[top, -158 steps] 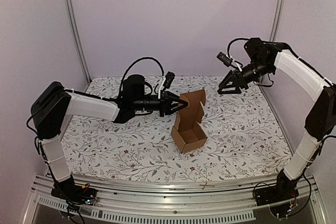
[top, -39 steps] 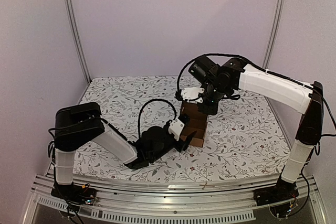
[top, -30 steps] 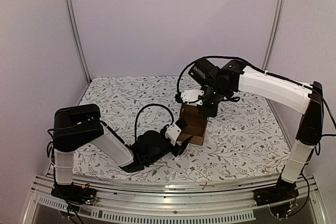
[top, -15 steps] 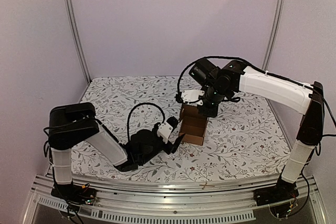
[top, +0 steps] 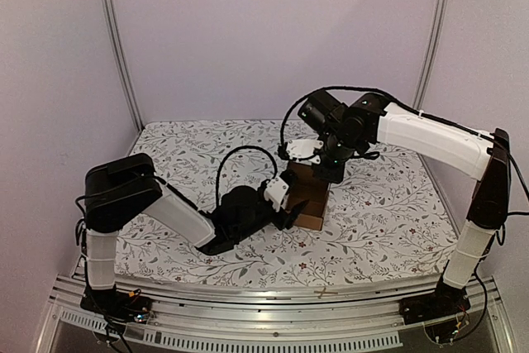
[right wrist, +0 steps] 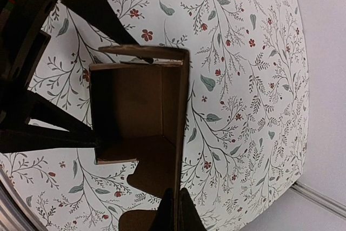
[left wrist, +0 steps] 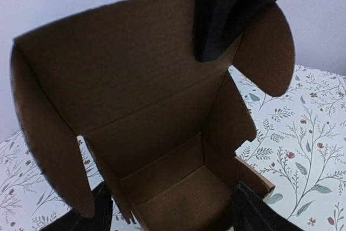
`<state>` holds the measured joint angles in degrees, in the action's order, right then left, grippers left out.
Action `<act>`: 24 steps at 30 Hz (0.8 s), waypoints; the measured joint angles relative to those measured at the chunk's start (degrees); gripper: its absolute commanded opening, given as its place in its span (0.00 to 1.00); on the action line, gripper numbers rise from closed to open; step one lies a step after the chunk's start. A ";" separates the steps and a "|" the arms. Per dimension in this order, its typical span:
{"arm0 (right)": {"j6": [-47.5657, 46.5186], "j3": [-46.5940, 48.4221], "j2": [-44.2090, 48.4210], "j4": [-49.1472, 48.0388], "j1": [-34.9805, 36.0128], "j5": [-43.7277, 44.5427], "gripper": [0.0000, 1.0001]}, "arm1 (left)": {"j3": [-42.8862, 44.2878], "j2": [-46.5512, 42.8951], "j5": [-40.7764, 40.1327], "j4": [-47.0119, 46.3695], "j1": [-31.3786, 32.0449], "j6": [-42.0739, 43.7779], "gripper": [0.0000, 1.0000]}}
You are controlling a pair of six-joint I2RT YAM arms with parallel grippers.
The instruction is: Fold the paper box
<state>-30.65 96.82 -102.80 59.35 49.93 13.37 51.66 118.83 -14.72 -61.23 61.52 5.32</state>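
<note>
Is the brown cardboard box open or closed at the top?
Open. The brown corrugated cardboard box has its lid flap standing upright, and the left wrist view looks into its empty inside.

Left gripper [top: 291, 214] is at the paper box's [top: 309, 202] base, right gripper [top: 321, 173] above.

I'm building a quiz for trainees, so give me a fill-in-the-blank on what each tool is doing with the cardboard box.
The right tool is ___ on the raised lid flap of the paper box.
The left tool stands ___, one finger along the left side of the box, the other at its front.
The box is plain ___ cardboard.
Missing words: shut; open; brown.
</note>
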 measured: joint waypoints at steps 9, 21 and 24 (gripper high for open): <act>0.70 0.22 0.00 0.70 0.00 -0.04 0.01 | 0.90 0.22 0.17 3.10 -0.04 0.02 0.73; 1.05 -0.70 0.13 0.61 0.02 -1.55 0.03 | 1.70 0.22 1.38 6.84 1.29 0.02 0.70; 1.07 -1.01 0.35 0.61 0.02 -1.92 0.03 | 2.21 0.24 1.40 7.61 1.88 0.02 0.70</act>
<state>-29.58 95.81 -102.45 59.96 49.95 11.44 53.87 119.07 -13.32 -53.63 63.40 5.34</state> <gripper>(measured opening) 0.033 0.705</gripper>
